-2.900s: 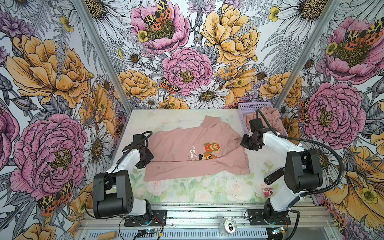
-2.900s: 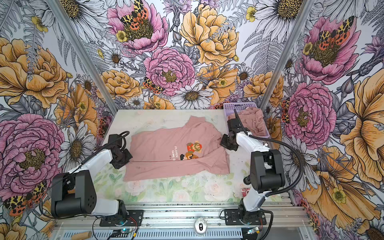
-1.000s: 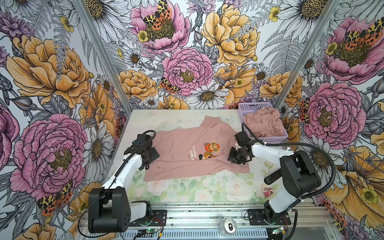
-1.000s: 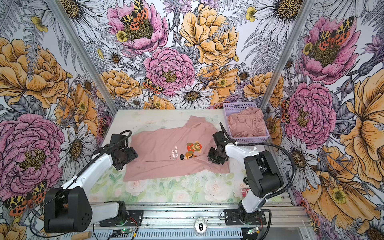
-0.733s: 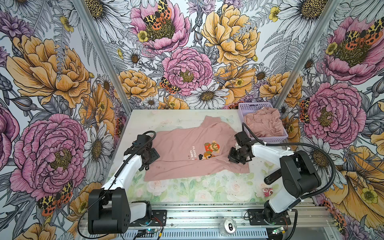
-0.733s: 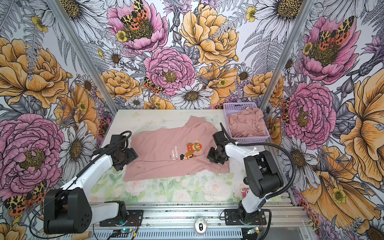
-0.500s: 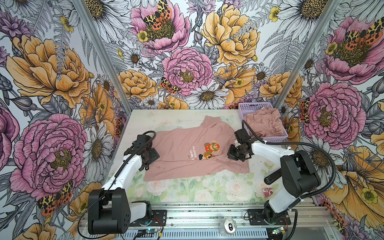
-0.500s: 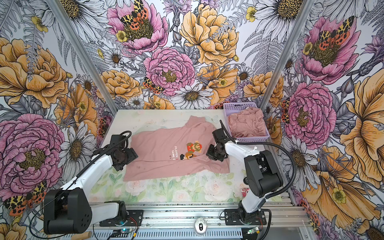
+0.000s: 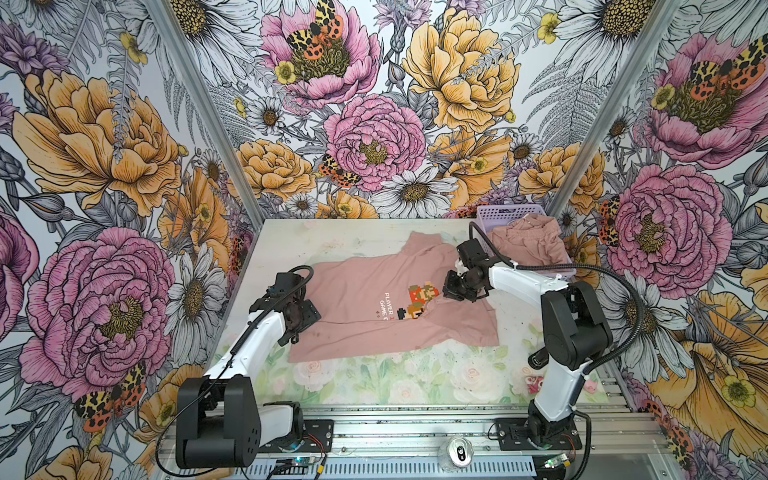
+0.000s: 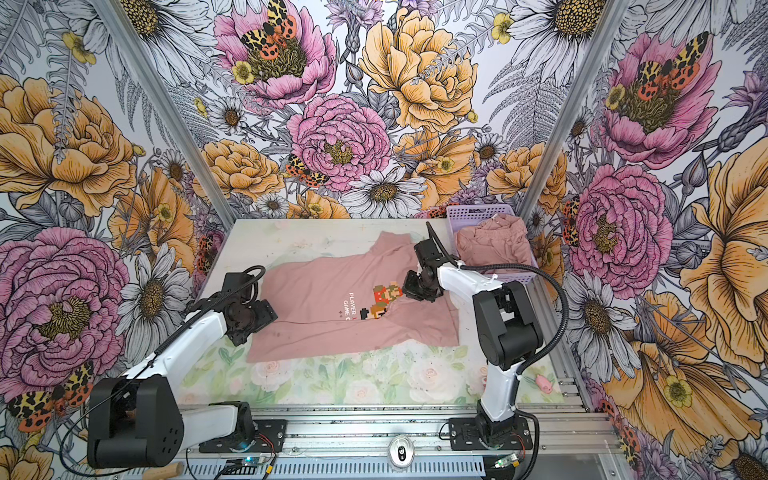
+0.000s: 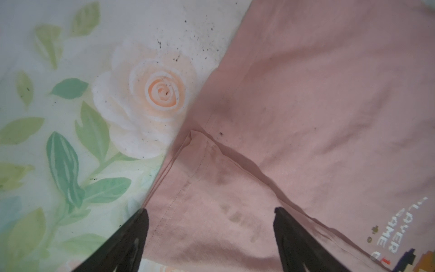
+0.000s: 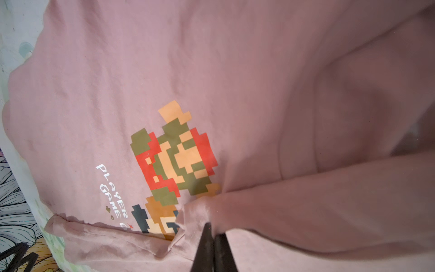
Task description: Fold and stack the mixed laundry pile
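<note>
The right gripper (image 12: 213,232) has its fingers pinched together on a raised fold of the pink T-shirt (image 9: 361,299), with the pixel figure (image 12: 174,160) just beyond the fingertips. The left gripper (image 11: 211,209) has its fingers spread wide. A creased corner of the T-shirt lies between and ahead of them, and the flowered table (image 11: 70,94) lies beside one finger.

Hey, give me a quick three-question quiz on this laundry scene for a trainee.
1. True or false: the right end effector pinches a fold of the T-shirt.
2. The left end effector is: A) open, B) shut on cloth, C) out of view.
3. Fill in: the other pink garments lie in the lavender ___.
Key: 1 true; 2 A; 3 basket.
</note>
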You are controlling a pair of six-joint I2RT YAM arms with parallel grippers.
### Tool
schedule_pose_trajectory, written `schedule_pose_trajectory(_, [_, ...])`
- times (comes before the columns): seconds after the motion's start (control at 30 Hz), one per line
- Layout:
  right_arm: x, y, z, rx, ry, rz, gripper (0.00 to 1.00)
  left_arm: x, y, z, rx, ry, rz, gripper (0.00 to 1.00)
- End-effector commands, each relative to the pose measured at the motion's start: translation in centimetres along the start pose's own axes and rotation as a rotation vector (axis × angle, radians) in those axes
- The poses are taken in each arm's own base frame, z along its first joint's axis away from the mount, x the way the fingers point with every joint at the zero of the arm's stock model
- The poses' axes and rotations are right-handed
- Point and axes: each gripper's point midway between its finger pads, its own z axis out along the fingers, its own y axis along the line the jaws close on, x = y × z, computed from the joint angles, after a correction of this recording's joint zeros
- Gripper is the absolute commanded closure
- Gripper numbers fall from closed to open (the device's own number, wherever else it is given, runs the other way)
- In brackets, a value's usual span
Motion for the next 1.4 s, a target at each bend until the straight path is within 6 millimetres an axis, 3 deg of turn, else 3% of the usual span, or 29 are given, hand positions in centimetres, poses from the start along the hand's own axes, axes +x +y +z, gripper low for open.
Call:
schedule_pose_trajectory(0.0, [-0.7,0.9,0.0,0.014,-0.012,-0.058,1.00,0.5,-0.3,-0.1,0.021,0.008,0.000,0.15])
schedule_pose_trajectory(0.27, [-1.2,1.6,1.0,0.053,0.007,-0.137,1.00,0.7,-0.4,0.1,0.021,0.020,0.008,0.15])
schedule_pose_trajectory(0.33, [-1.6,1.8,1.0,0.062,0.009,-0.161,0.94,0.8,-0.5,0.1,0.023,0.024,0.012,0.15])
schedule_pose_trajectory(0.4, [-2.1,1.9,0.4,0.080,-0.006,-0.187,0.81,1.0,-0.8,0.0,0.033,0.029,0.017,0.14])
schedule_pose_trajectory(0.5, [-2.6,1.9,-1.4,0.101,-0.044,-0.218,0.64,1.9,-1.3,-0.3,0.054,0.050,0.027,0.14])
schedule_pose_trajectory(0.6, [-2.5,1.4,-3.3,0.111,-0.066,-0.218,0.56,3.6,-1.6,-0.5,0.061,0.088,0.038,0.14])
schedule_pose_trajectory(0.7, [-1.3,0.0,-5.0,0.121,-0.059,-0.186,0.56,5.6,-1.8,-0.6,0.069,0.136,0.037,0.13])
schedule_pose_trajectory(0.83, [2.4,-3.4,-5.9,0.123,0.002,-0.071,0.59,7.8,-1.5,-0.2,0.062,0.180,0.009,0.13])
schedule_pose_trajectory(1.1, [8.5,-8.9,-6.4,0.162,0.071,0.105,0.62,7.8,-1.2,1.2,0.018,0.209,0.020,0.14])
schedule_pose_trajectory(1.37, [9.0,-12.1,-5.8,0.265,0.050,0.172,0.64,8.5,-0.5,3.1,-0.024,0.264,0.048,0.14])
